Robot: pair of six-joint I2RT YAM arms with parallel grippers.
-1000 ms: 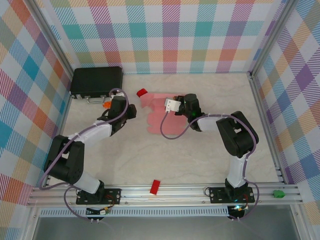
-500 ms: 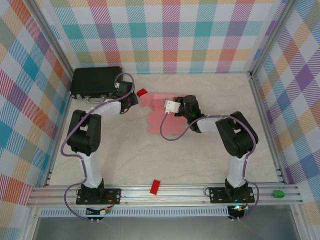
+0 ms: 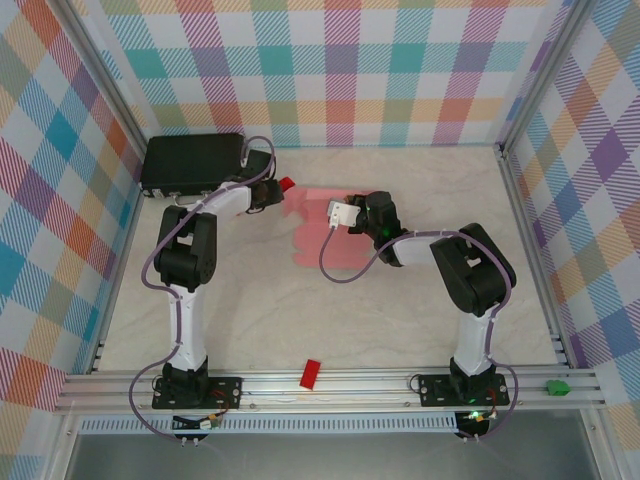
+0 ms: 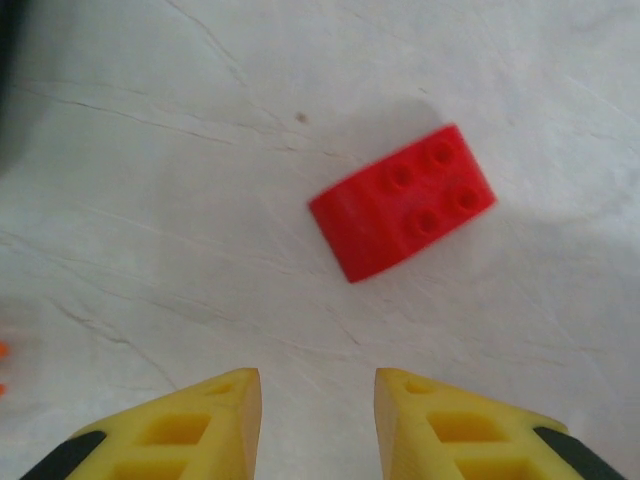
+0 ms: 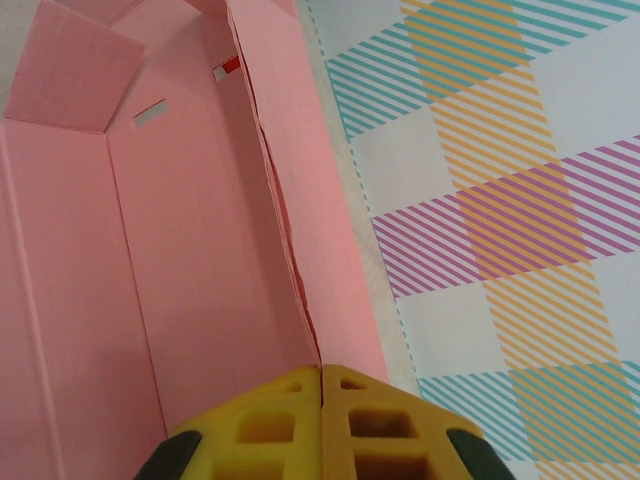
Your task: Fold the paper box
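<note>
The paper box (image 3: 318, 240) is seen near the middle of the table (image 3: 300, 320) as a partly opened pink sheet, with one long panel raised on edge. That panel is pinched by the right gripper (image 5: 321, 385), whose yellow fingers are pressed together with the thin card caught in the seam between them. The left gripper (image 4: 318, 385) is held unclenched and empty, its fingers apart above bare tabletop and aimed at a small red block (image 4: 403, 215). The block lies just beside the sheet's far left corner and near a black case (image 3: 193, 163). Several risks can be judged from here. Since the sheet is gripped at one edge only, it may be dragged across the smooth surface instead of being bent along its score line. The card may also be creased or torn at the pinch if it is pulled hard, or it may slip free, so that the panel drops flat. If the left gripper is advanced carelessly, the block could be shoved into or under the nearby flap, and the fold would then be spoiled.
</note>
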